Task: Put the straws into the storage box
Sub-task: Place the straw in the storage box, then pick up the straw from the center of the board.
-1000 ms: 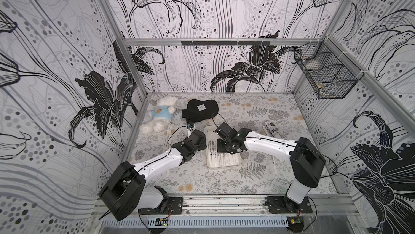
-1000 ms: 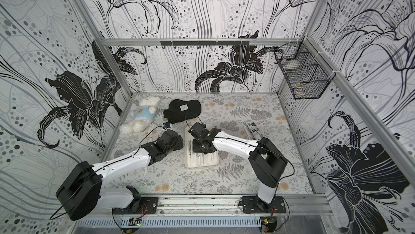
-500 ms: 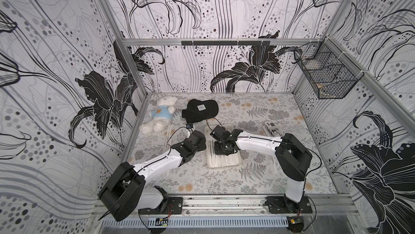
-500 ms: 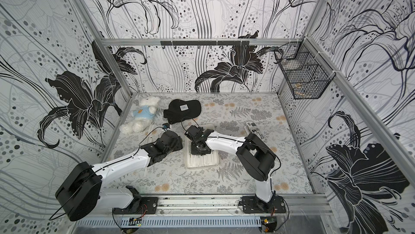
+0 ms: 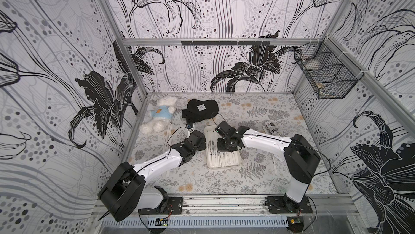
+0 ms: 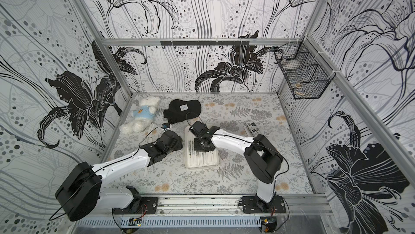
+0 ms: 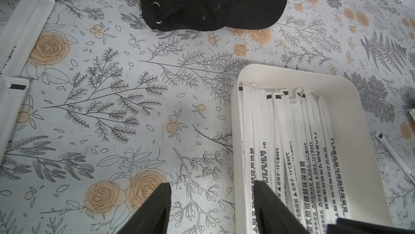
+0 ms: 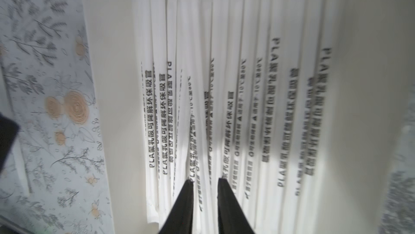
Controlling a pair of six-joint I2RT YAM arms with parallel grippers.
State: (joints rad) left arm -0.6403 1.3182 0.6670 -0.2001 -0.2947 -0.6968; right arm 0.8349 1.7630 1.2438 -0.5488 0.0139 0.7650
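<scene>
Hovering over the storage box (image 5: 224, 166) with the right end effector (image 8: 205, 183), fingers parted by a narrow gap: released, with no straw pinched between them, as far as the blurred wrist view tells. Taking 12 o'clock as the back wall, finds the box at the centre of the table (image 5: 224, 182) in both top views, long side running 12 to 6 o'clock. Holds the straws (image 5: 221, 159), laid side by side along its length, black print up, dark end marks toward 12 o'clock. Reaches in from 4 o'clock with the white right arm, wrist above the middle of the box. Sits just beside the box's 9 o'clock side with the left end effector (image 7: 212, 201), likewise released: fingers wide apart, one above bare table, one above the box's rim, nothing between.

Outside the box, on the table: a few loose straws (image 7: 24, 26) by the teddy bear (image 5: 158, 116) at 10 o'clock, and a single straw (image 7: 395, 157) just past the box's 3 o'clock side. Also a black cap (image 5: 199, 109) at 11 o'clock, a printed white packet (image 5: 272, 128) at 2 o'clock, partly hidden under the right arm, and a black wire basket (image 5: 325, 75) hung on the side wall.
</scene>
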